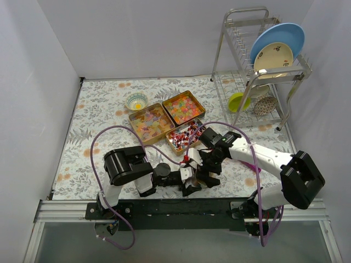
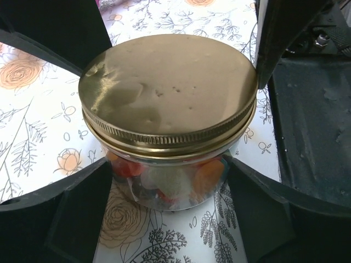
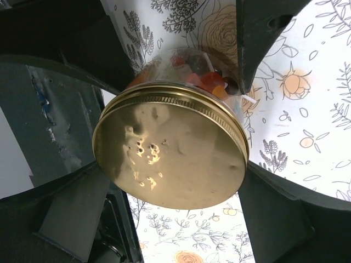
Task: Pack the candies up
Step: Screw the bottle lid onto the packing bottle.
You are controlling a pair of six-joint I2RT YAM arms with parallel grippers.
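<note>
Left wrist view shows the short clear glass jar (image 2: 164, 189) standing upright on the floral-printed tablecloth (image 2: 38, 137), with candies (image 2: 205, 175) packed inside and a round gold screw lid (image 2: 167, 90) on top. The left gripper (image 2: 175, 33) straddles it, its fingers (image 2: 274, 38) against the glass just below the lid on either side; whether it truly pinches, I cannot tell. The right gripper (image 3: 184, 49) faces it from the opposite side, jaws spread wider than the lid, holding nothing. Both arms look equally near, so I'd guess one steadies while the other twists about the jar's vertical axis. More candies fill three gold tins (image 1: 174, 96) just behind. A wire dish rack (image 1: 279, 73) stands well apart, far right.
</note>
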